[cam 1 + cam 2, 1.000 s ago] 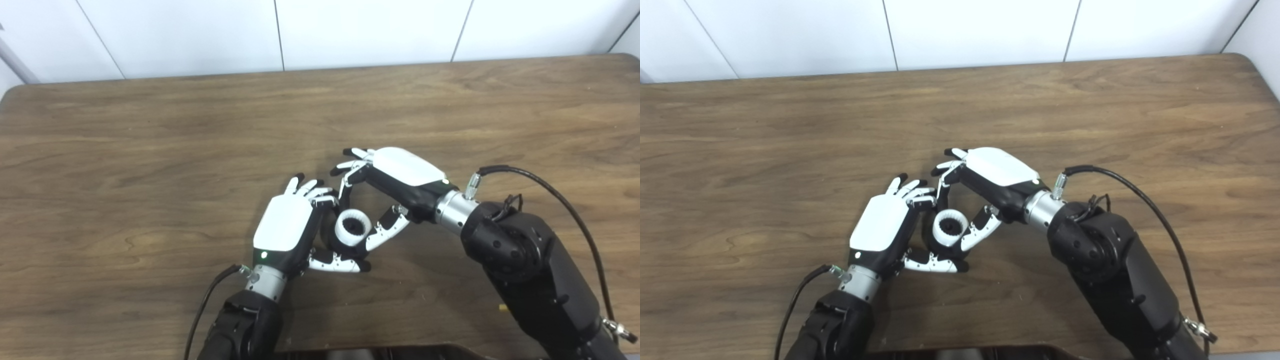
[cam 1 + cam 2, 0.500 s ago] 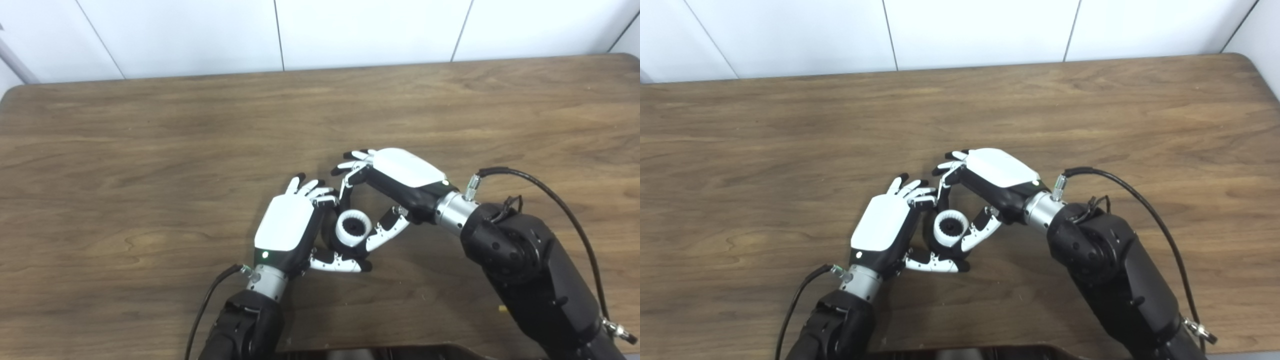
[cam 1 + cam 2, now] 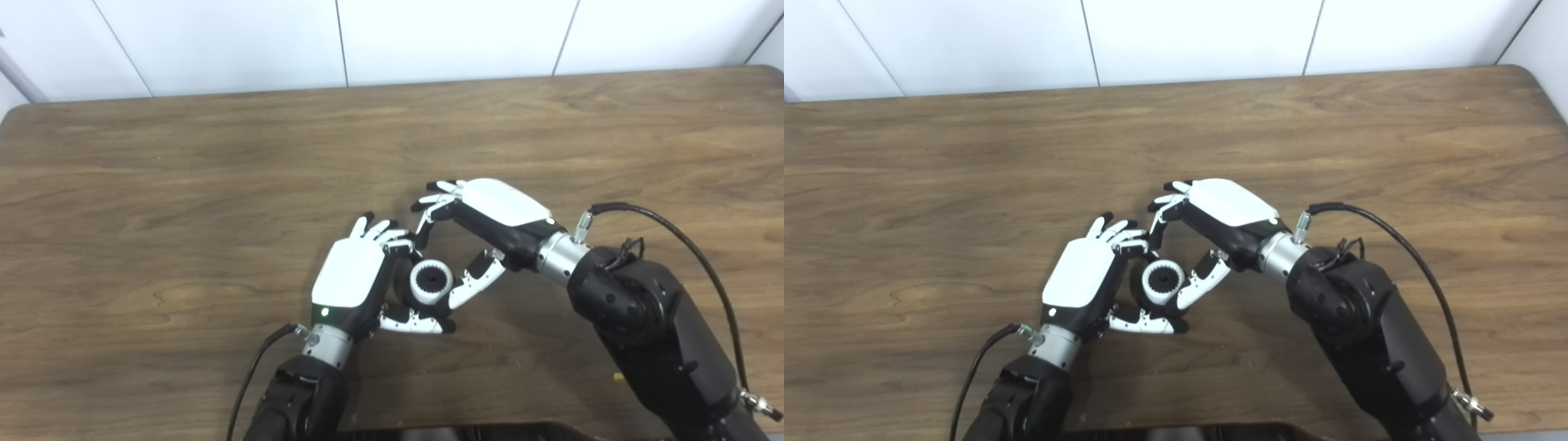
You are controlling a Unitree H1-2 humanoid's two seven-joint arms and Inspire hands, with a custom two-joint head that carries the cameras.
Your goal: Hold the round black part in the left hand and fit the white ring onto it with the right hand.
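Note:
My left hand is shut on the round black part, with its thumb curled under it near the table's front middle. The white ring sits on the black part with its toothed face up, and a dark hub shows in its middle. My right hand hovers just right of and behind the ring, open. Its fingers are lifted clear of the ring. Its thumb lies close beside the ring's right side; I cannot tell whether they touch. Most of the black part is hidden by my left hand.
The brown wooden table carries nothing else that I can see. A black cable loops off my right wrist. A white panelled wall runs behind the far edge. A dark edge shows at the picture's bottom.
The right hand's fingers have lifted up and back from the ring. The ring now sits lower on the black part, with the dark hub showing more. The left hand has stayed put.

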